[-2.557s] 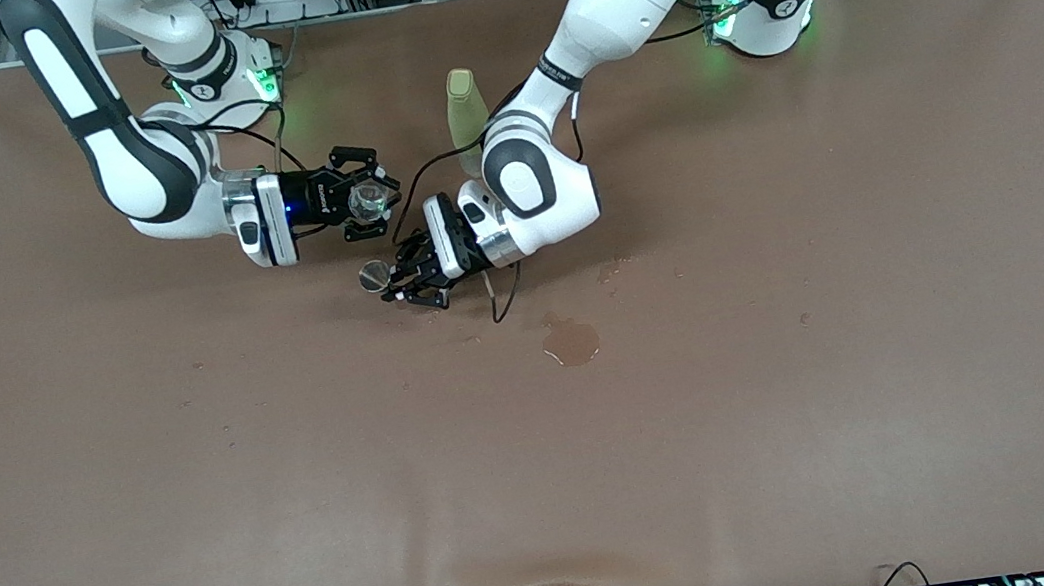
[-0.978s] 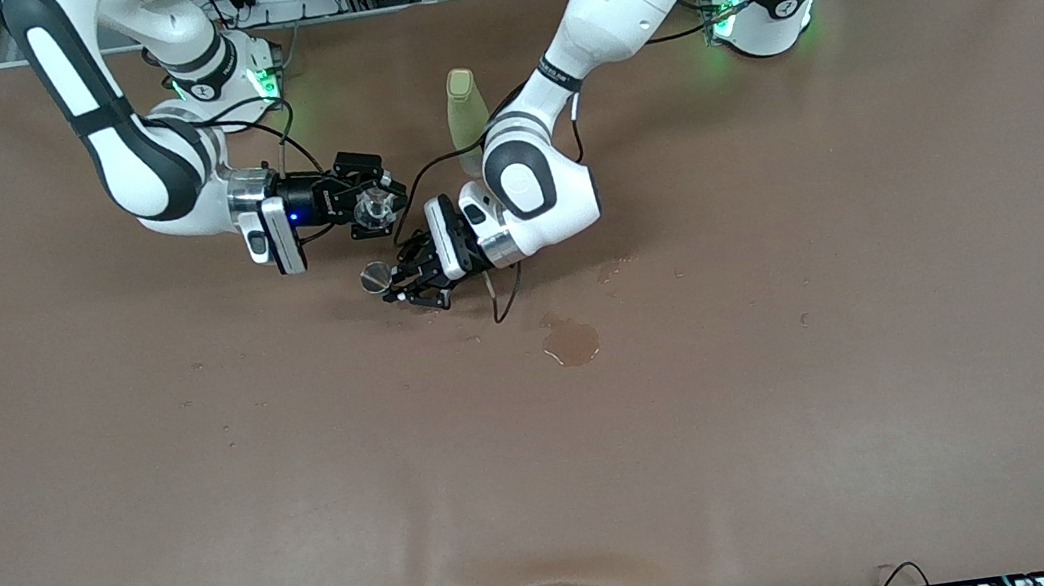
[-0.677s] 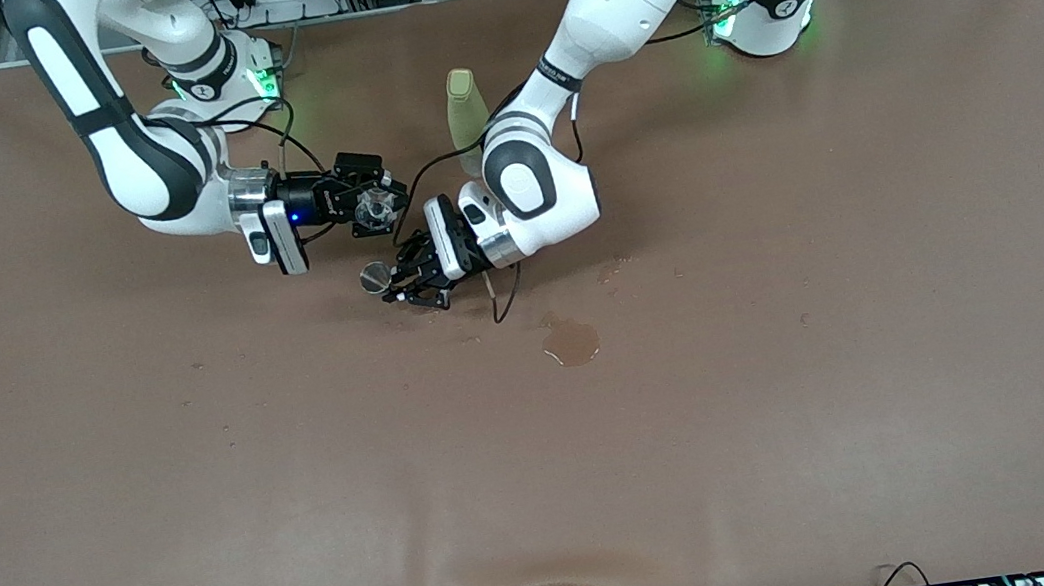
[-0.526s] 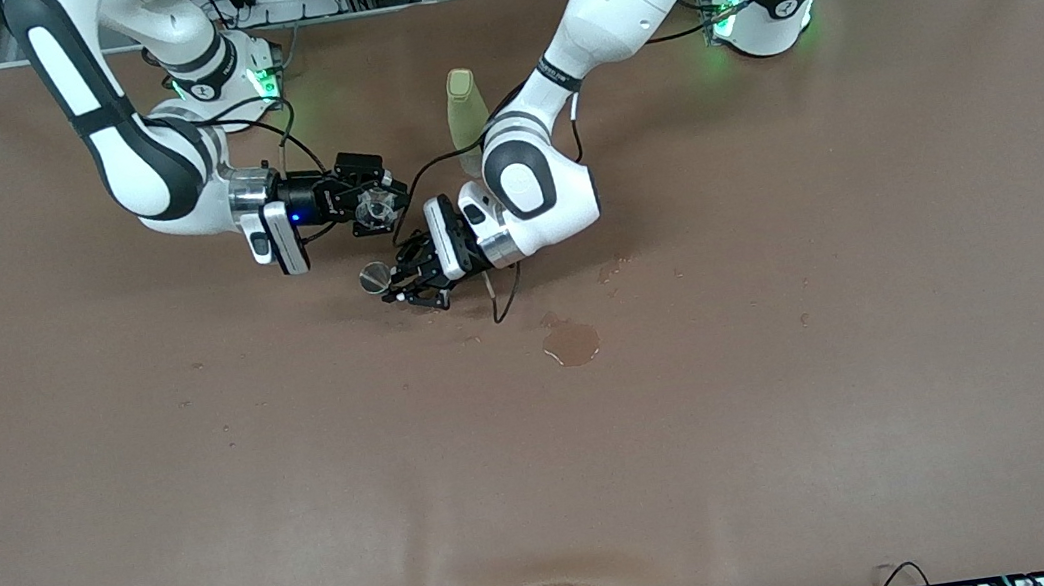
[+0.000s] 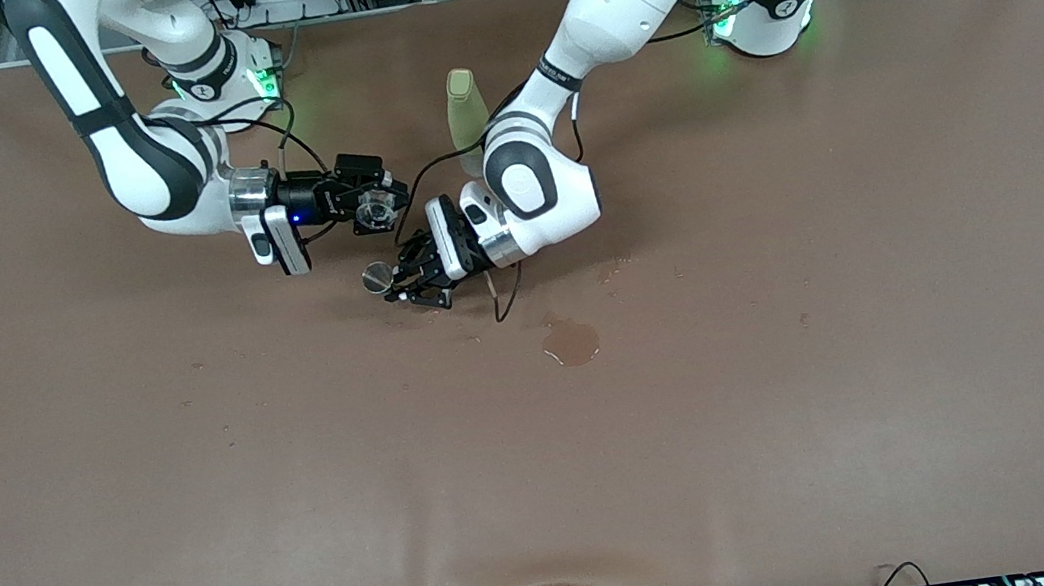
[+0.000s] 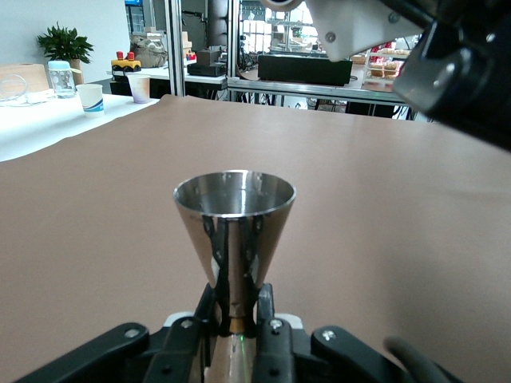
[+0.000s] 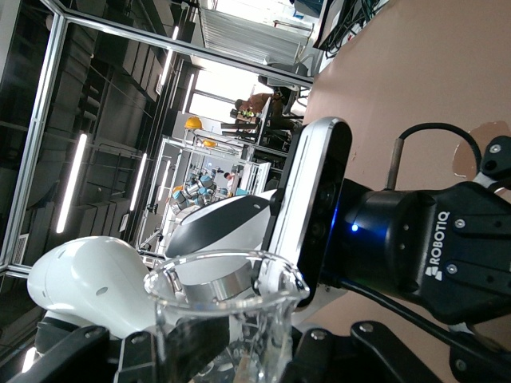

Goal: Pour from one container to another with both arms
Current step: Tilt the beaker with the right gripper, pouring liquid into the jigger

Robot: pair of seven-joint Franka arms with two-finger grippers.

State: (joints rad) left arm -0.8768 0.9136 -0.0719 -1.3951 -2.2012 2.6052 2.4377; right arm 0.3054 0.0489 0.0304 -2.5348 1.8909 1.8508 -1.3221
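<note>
Step in hand: both vessels are lifted and brought together, so the pour itself looks about to begin
Right gripper [image 5: 373, 208]: pinching the tiny clear glass cup [image 5: 373, 210], tipped on its side over the desk [image 5: 798, 398], some way from the pale yellow-green bottle [image 5: 462, 109] toward the right arm's end
Left gripper [image 5: 394, 280]: pressed onto the narrow waist of the silver jigger [image 5: 376, 276], holding it upright with its mouth facing up, close to the glass cup
Landmark: the bottle stands on the desk, capped and untouched
Glass cup contents: nothing plain to see in the right wrist view [image 7: 227, 307]; it may hold a little clear liquid, but glare makes this hard to tell
Jigger contents: the upper cone [image 6: 234, 231] shows a shiny inner wall; I see no liquid level in it
Next move calls for: bringing the cup's lip over the jigger's small mouth, then tilting slowly, keeping the jigger level
Risk: the mouth is narrow, and a wet puddle [image 5: 571, 341] already lies on the desk, nearer the front camera than the bottle
</note>
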